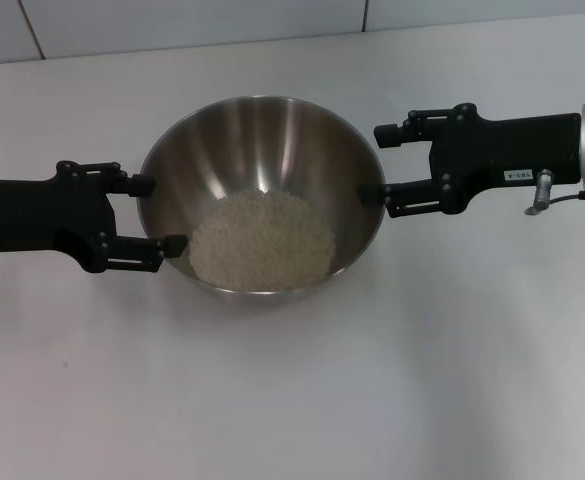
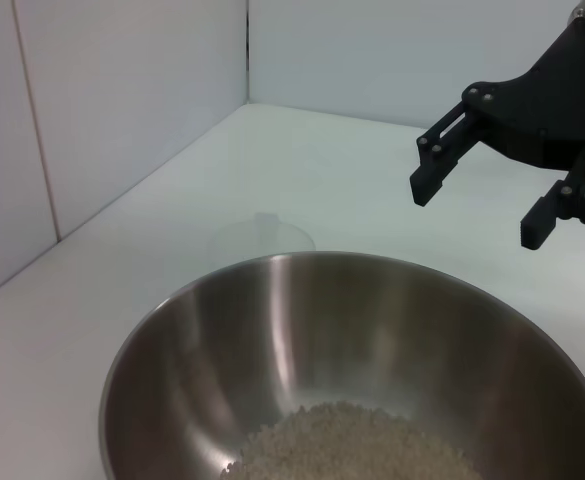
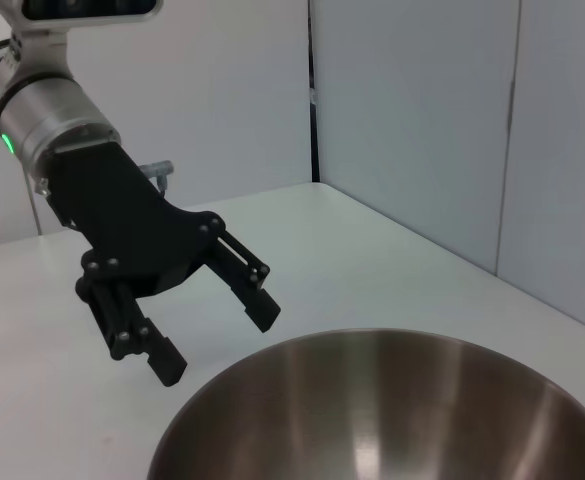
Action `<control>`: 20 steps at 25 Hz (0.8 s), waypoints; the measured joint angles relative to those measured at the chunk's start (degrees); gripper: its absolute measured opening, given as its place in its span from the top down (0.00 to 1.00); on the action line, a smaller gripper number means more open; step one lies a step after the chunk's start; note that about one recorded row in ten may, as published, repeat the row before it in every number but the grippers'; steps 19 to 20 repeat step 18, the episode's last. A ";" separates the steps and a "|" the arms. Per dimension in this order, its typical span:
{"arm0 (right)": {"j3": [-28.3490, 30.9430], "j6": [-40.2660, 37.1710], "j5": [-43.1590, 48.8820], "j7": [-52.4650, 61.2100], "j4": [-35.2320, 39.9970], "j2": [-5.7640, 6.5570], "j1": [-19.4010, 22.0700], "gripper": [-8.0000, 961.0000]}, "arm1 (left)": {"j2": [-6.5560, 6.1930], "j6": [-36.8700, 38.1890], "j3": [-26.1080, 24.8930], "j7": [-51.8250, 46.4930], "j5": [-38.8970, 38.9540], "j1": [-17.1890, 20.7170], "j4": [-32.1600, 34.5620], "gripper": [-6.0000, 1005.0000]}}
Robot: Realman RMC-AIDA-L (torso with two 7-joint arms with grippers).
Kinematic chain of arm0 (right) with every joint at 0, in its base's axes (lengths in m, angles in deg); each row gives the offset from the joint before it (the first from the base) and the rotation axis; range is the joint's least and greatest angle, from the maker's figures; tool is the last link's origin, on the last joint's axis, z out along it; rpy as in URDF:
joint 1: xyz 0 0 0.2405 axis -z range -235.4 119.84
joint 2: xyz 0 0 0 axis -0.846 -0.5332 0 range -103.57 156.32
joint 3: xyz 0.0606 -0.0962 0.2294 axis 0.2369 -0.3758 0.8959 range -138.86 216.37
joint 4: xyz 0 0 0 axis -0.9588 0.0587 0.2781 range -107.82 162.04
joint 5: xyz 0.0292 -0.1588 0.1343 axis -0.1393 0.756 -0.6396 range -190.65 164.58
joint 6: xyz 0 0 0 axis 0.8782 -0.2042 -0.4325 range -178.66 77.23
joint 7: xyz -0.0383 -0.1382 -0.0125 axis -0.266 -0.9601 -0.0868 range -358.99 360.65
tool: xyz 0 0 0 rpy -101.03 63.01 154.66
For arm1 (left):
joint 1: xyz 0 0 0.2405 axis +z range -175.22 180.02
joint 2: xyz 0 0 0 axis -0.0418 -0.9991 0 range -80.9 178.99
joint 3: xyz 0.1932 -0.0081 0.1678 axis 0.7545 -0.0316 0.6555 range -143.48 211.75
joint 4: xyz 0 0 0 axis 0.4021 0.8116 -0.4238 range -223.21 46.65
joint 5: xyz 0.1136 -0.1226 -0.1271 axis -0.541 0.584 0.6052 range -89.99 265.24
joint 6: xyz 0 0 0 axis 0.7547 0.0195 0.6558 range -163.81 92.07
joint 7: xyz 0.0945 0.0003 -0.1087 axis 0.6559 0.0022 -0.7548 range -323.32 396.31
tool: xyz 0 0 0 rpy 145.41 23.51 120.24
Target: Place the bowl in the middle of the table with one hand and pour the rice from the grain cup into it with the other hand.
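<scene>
The steel bowl [image 1: 262,150] stands in the middle of the white table [image 1: 292,400], with a pale heap of rice [image 1: 262,240] in its bottom. My left gripper [image 1: 160,213] is open and empty at the bowl's left side, its fingertips right at the rim. My right gripper [image 1: 385,168] is open and empty at the bowl's right rim. The left wrist view shows the bowl [image 2: 302,330], the rice [image 2: 352,445] and the right gripper [image 2: 477,212] above the far rim. The right wrist view shows the bowl [image 3: 422,400] and the left gripper [image 3: 217,343]. The grain cup is out of view.
White wall panels [image 1: 172,25] close off the table's far edge. A faint round translucent shape [image 2: 262,235] lies on the table beyond the bowl in the left wrist view; I cannot tell what it is.
</scene>
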 joint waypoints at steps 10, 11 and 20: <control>-0.18 1.17 -0.01 0.22 -0.17 0.00 0.06 0.21 | 0.00 0.00 0.01 -0.08 -0.19 0.30 -0.08 0.17; -0.19 1.23 -0.07 0.22 -0.17 0.00 0.12 0.21 | 0.00 0.00 0.01 -0.10 -0.24 0.30 -0.08 0.17; -0.32 1.35 -0.30 0.19 -0.16 0.00 0.37 0.21 | 0.00 0.02 0.01 -0.11 -0.20 0.29 -0.08 0.17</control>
